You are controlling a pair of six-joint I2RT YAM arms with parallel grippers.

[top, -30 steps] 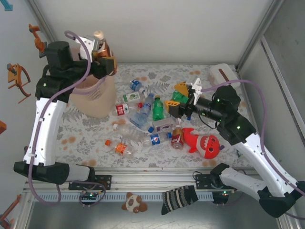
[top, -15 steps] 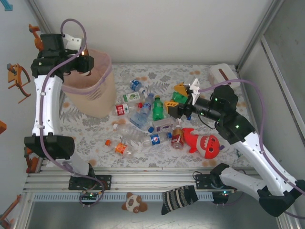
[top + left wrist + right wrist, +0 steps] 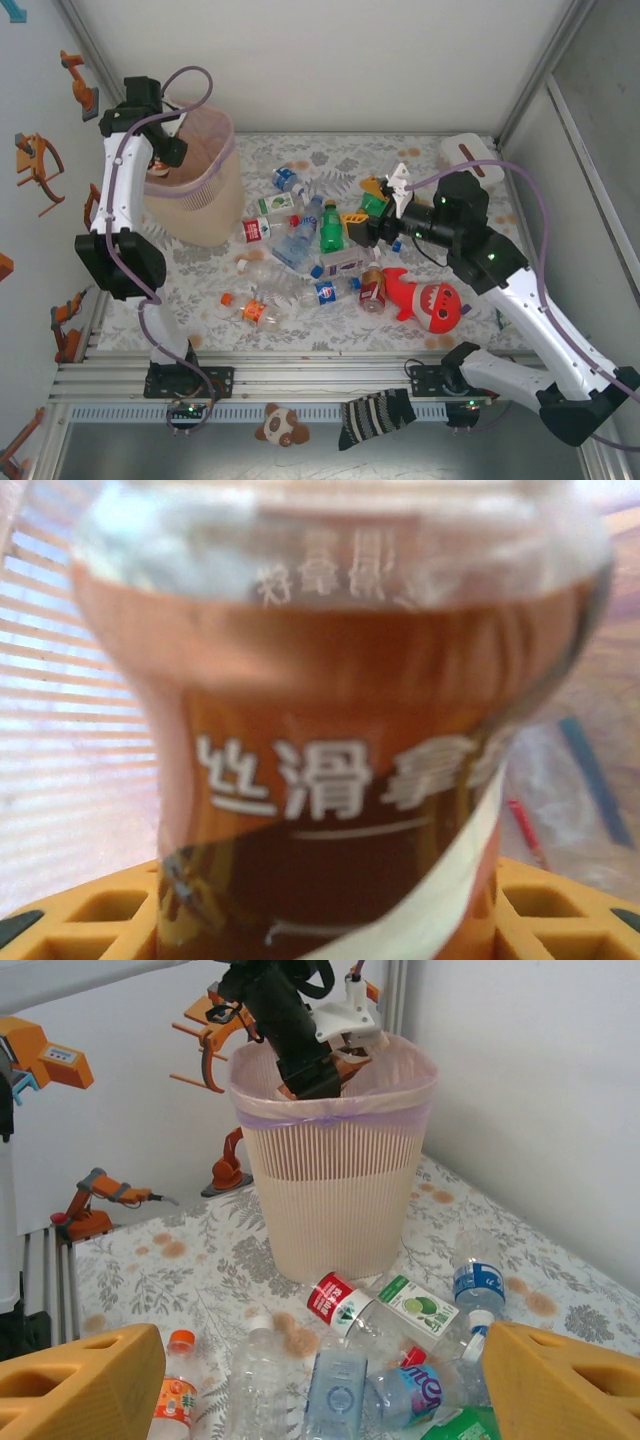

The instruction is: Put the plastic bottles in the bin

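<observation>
My left gripper (image 3: 160, 165) hangs in the mouth of the beige bin (image 3: 205, 215), shut on a brown-labelled bottle (image 3: 330, 780) that stands between its yellow fingers (image 3: 90, 920). The bin's ribbed wall and pink liner (image 3: 60, 730) show behind the bottle. Several plastic bottles lie loose on the floral mat: a green one (image 3: 331, 228), a blue-labelled one (image 3: 325, 292) and a red-labelled one (image 3: 257, 230). My right gripper (image 3: 372, 200) hovers open over the pile's right side. In the right wrist view it (image 3: 330, 1390) is empty above a red-labelled bottle (image 3: 345, 1300) and a lime-labelled bottle (image 3: 415, 1310), facing the bin (image 3: 335, 1190).
A red shark plush (image 3: 430, 303) lies right of the bottles, touching a brown-labelled bottle (image 3: 372, 290). A white box (image 3: 470, 155) sits at the back right corner. Walls close the mat on the left, back and right. An orange-capped bottle (image 3: 255, 312) lies near the front.
The left arm has swung round the bin's left side and brought the brown bottle down from above the rim into the bin's mouth. The right gripper has barely moved.
</observation>
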